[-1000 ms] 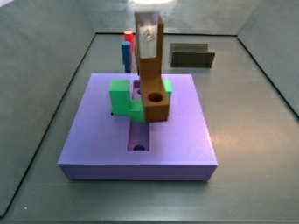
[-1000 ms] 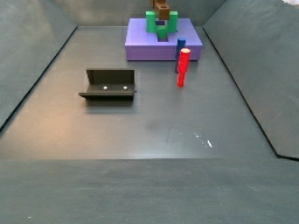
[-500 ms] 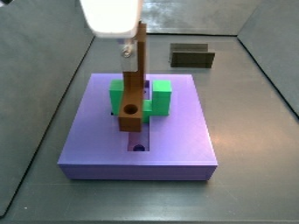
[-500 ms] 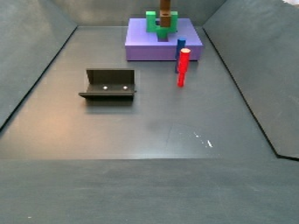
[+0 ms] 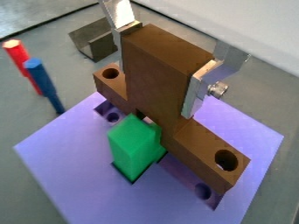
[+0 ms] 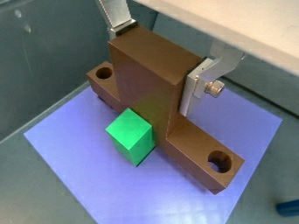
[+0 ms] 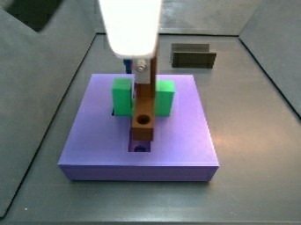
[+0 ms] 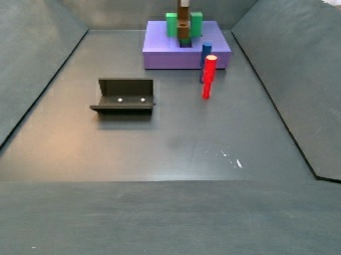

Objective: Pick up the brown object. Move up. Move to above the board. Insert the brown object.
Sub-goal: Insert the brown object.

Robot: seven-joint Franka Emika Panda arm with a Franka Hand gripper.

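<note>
My gripper [image 5: 163,52] is shut on the upright thick cross part of the brown object [image 5: 158,87], with a silver finger on each side, as both wrist views show [image 6: 152,83]. The long bar with round end holes lies lengthwise over the groove of the lavender board [image 6: 70,149], between the arms of the green U-shaped block [image 6: 131,136]. In a side view the gripper [image 7: 140,63] hangs over the board [image 7: 182,141] and the bar's near end [image 7: 143,119] is low at the groove. I cannot tell whether it is seated. Another side view shows the board [image 8: 160,55] far back.
A blue and a red peg [image 8: 209,75] stand beside the board, also in a wrist view [image 5: 35,70]. The dark fixture [image 8: 124,97] stands on the grey floor, also behind the board [image 7: 194,57]. Grey walls enclose the floor.
The gripper still holds the brown object with its bar in line with the groove. It has shifted over the groove and come lower onto the board.
</note>
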